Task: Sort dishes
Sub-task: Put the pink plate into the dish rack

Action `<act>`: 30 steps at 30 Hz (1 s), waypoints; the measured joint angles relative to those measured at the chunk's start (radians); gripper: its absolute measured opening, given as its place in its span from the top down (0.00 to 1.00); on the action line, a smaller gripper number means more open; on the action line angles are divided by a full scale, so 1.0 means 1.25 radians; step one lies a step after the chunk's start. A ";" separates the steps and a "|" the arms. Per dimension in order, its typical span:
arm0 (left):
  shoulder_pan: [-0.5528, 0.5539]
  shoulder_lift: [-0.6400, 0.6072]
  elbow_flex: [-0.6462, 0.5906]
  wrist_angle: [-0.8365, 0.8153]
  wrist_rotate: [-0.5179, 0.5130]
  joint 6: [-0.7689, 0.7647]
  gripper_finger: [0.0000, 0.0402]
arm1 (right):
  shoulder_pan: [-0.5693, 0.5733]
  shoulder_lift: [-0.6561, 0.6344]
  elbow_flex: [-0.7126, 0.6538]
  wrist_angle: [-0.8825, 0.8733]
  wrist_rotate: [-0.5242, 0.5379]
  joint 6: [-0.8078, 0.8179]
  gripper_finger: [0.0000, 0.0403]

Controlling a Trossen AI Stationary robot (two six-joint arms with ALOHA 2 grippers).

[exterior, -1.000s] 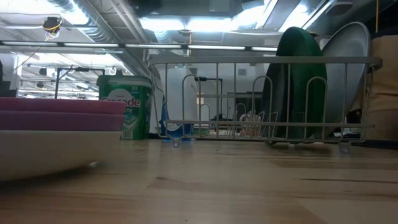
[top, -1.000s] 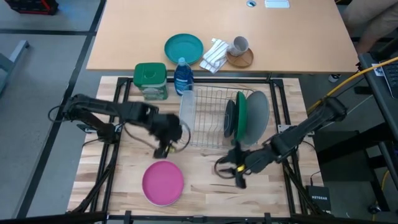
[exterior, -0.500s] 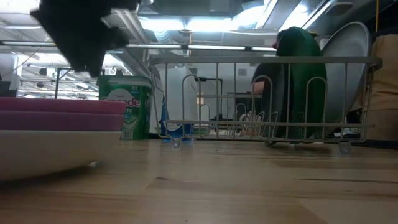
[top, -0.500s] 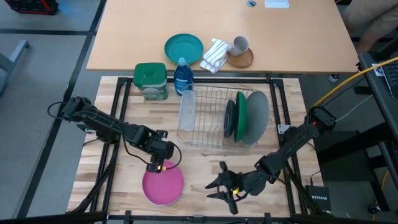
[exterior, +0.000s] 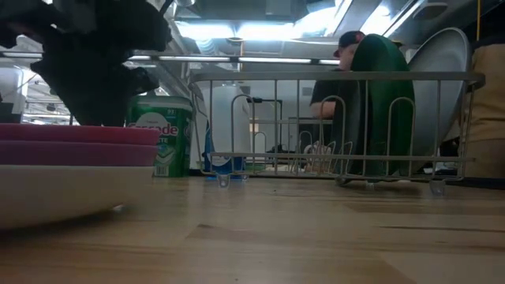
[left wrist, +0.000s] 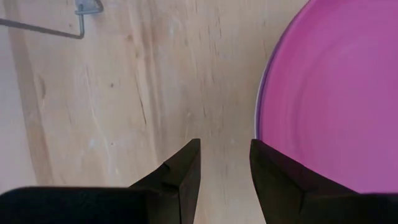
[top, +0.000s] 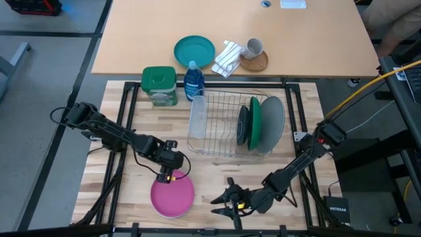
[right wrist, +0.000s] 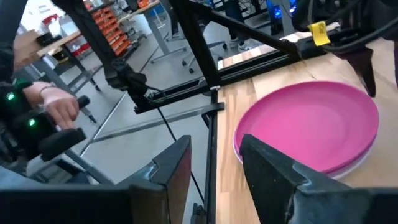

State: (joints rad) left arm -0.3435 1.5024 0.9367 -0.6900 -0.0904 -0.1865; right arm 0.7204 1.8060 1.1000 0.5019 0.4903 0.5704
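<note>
A magenta-pink plate (top: pixel 172 195) lies on a white plate (exterior: pixel 63 189) at the near left of the table. A dark grey plate (top: pixel 242 125), a green plate (top: pixel 254 123) and a large light grey plate (top: pixel 271 123) stand on edge in the wire rack (top: pixel 214 128). My left gripper (top: pixel 166 179) is open, pointing down just beyond the magenta plate's far rim (left wrist: pixel 261 106), over bare wood. My right gripper (top: pixel 216 201) is open, level and well above the table, to the right of the plate (right wrist: pixel 311 121), pointing at it.
A green-lidded tub (top: pixel 160 85) and a blue bottle (top: pixel 193 80) stand behind the rack. A teal plate (top: pixel 194 50), a cloth and a mug (top: pixel 254 47) sit on the far table. People show beyond the table, one hand (right wrist: pixel 59 106) among them.
My left gripper has gone toward the near edge and down, from beside the rack to the magenta plate's far rim. My right gripper has gone toward the near left, well above the table, toward the same plate. The plates have kept still.
</note>
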 joint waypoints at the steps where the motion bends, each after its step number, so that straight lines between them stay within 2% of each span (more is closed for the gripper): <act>1: 0.000 0.000 0.000 0.005 0.001 -0.001 0.68 | 0.000 0.006 0.000 0.009 0.005 0.003 0.63; 16: -0.002 -0.003 0.000 0.021 0.038 -0.103 0.68 | -0.001 0.019 0.000 0.039 0.018 0.001 0.63; 30: -0.007 -0.001 0.000 0.053 0.049 -0.118 0.68 | -0.001 0.019 0.000 0.031 0.018 0.000 0.63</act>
State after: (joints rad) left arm -0.3519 1.5017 0.9372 -0.6244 -0.0297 -0.3339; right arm 0.7197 1.8301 1.1000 0.5407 0.5129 0.5705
